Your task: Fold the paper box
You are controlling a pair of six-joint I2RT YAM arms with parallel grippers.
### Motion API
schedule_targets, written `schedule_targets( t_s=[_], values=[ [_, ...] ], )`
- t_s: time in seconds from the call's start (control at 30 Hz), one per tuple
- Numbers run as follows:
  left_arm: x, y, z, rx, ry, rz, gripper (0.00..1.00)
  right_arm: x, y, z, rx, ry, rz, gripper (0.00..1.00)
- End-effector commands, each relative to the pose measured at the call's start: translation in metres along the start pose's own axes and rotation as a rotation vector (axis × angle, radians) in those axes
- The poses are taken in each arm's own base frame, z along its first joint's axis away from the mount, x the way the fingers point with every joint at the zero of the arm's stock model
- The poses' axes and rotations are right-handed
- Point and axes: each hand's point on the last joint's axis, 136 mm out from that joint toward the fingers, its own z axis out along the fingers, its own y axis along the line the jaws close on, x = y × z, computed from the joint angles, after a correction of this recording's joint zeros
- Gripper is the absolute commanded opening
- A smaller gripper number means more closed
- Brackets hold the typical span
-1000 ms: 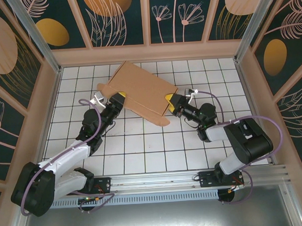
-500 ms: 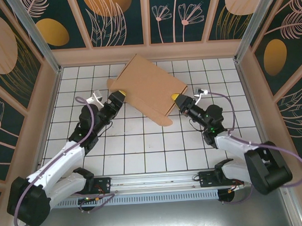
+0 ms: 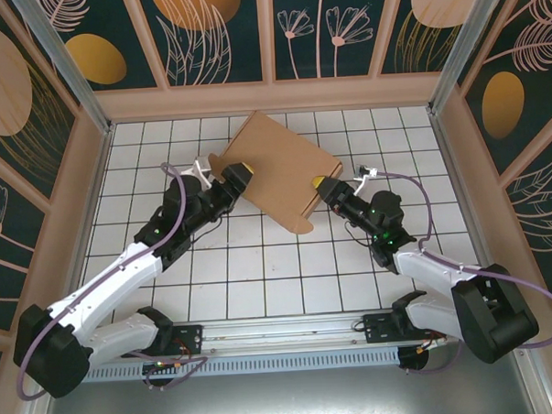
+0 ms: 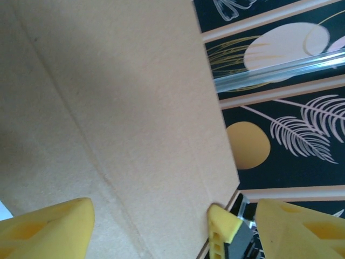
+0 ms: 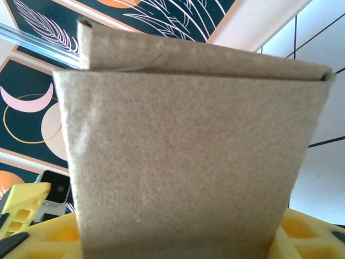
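Note:
The paper box point(image 3: 283, 165) is a brown cardboard mailer, folded over and held up slanted above the back middle of the tiled floor, with a rounded flap point(image 3: 300, 222) sticking out at its near corner. My left gripper point(image 3: 239, 175) is at the box's left corner, open; in the left wrist view its yellow fingers point(image 4: 48, 229) stand wide apart before a creased cardboard panel point(image 4: 124, 124). My right gripper point(image 3: 324, 185) holds the box's right edge. In the right wrist view the folded edge point(image 5: 188, 162) fills the space between the yellow fingers point(image 5: 302, 240).
A white tiled floor point(image 3: 260, 263) spreads in front of the box. Patterned walls point(image 3: 268, 33) close in the back and both sides. A metal rail point(image 3: 291, 330) with both arm bases runs along the near edge.
My left gripper has moved right onto the box's left corner and opened wider. The box has shifted to the right and its left flap has folded in. The right gripper has closed on the box's edge.

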Motion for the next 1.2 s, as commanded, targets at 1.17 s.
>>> schedule_targets(
  t_s=[1.17],
  values=[
    [-0.002, 0.002, 0.017, 0.089, -0.054, 0.053, 0.77, 0.065, 0.089, 0.013, -0.357, 0.331, 0.227, 0.50]
  ],
)
